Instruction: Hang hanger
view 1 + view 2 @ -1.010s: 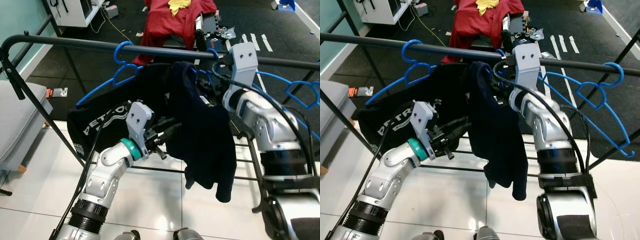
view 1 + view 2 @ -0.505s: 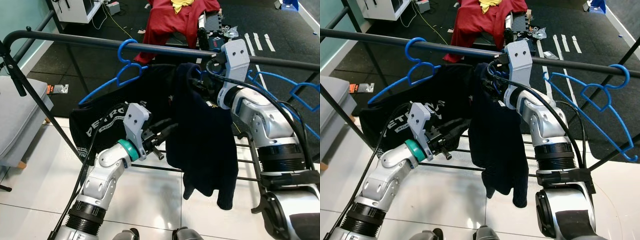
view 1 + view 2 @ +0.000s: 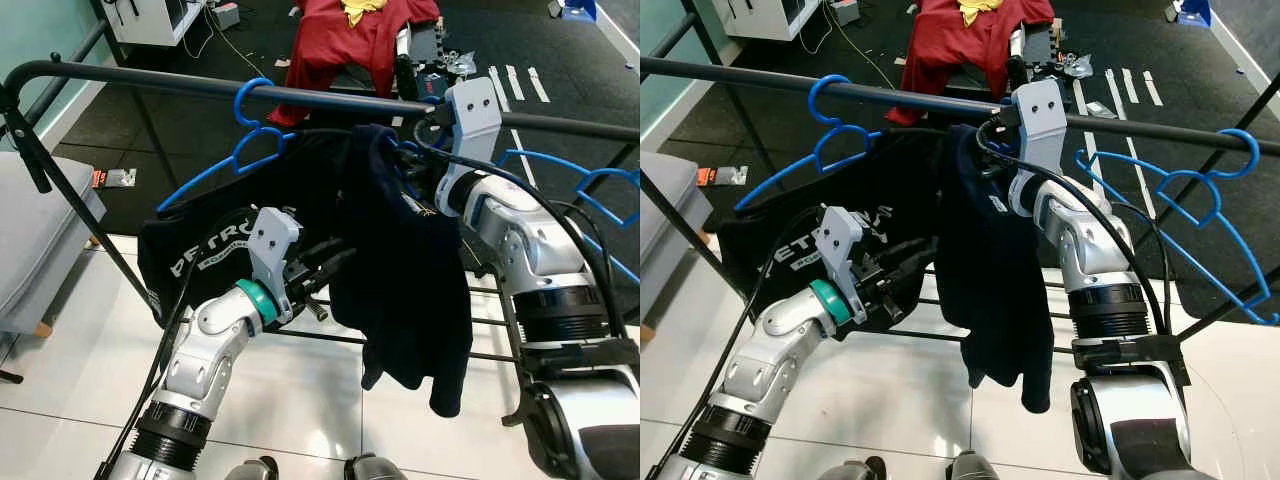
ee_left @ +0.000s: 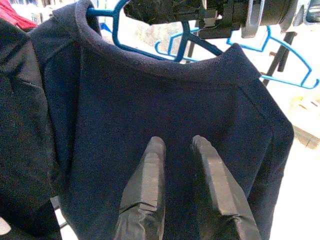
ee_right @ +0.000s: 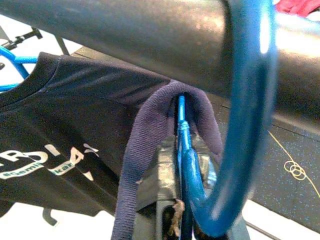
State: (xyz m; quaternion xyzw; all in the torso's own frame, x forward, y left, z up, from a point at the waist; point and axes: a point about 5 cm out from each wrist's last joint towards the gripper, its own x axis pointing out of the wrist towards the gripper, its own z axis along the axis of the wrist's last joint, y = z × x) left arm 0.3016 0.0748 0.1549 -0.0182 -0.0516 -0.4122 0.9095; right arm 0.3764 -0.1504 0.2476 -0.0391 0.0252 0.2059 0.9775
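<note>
A blue hanger point(image 5: 245, 100) carries a navy sweater point(image 3: 410, 280). Its hook curves across the black rail point(image 3: 150, 82) of the clothes rack. My right gripper point(image 3: 992, 150) is up at the rail, shut on the hanger's neck, with the sweater's collar point(image 5: 150, 125) draped over its fingers. My left gripper point(image 4: 177, 150) is lower. Its two black fingers are close together, pressed against the sweater's chest with nothing between them. On the rail to the left hangs a second blue hanger point(image 3: 255, 100) with a black printed T-shirt point(image 3: 205, 250).
Empty blue hangers point(image 3: 1200, 190) hang on the rail at the right. Lower crossbars of the rack point(image 3: 330, 338) run behind the clothes. A grey cushion point(image 3: 30, 240) sits at the left. A red garment point(image 3: 350, 40) and cables lie on the dark floor beyond.
My right gripper has shifted the hanger's hook slightly along the rail, and the sweater has swung with it. The empty hangers at the right sway. My left gripper stays against the sweater.
</note>
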